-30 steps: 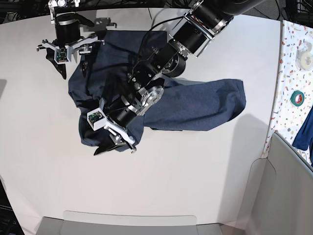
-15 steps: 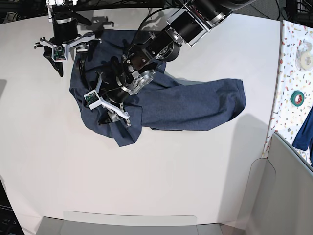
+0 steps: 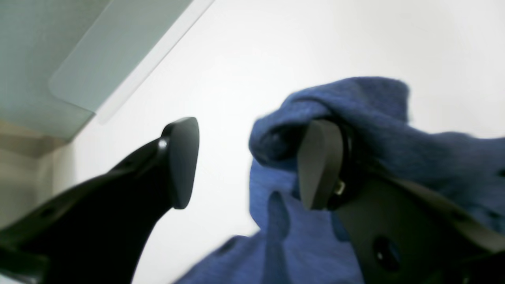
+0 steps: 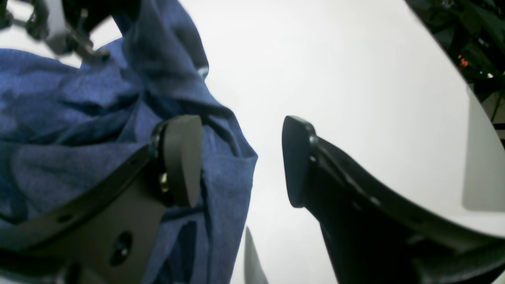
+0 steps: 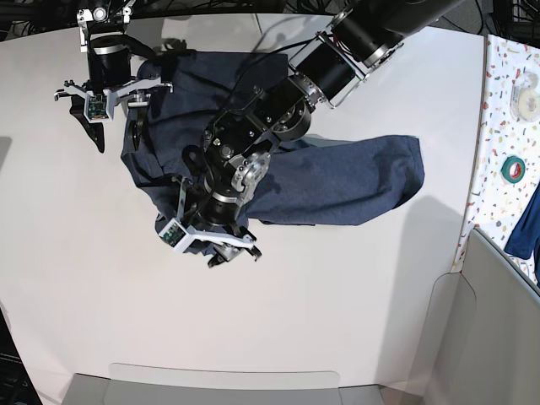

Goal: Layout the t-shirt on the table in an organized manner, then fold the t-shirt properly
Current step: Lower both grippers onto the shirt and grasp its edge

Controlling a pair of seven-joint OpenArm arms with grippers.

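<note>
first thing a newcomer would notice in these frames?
The crumpled dark navy t-shirt bunched across the upper middle of the white table, far from laid flat. Then both arms over it: the left gripper open at its near edge, the right gripper open at its far left corner.

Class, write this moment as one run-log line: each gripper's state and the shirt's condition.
left gripper: open, fabric draped on one finger | right gripper: open, at shirt edge | t-shirt: crumpled, unfolded | table

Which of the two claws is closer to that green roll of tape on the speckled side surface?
Left. The left gripper hangs over the t-shirt mid-table; the right gripper is at the far corner from the tape.
</note>
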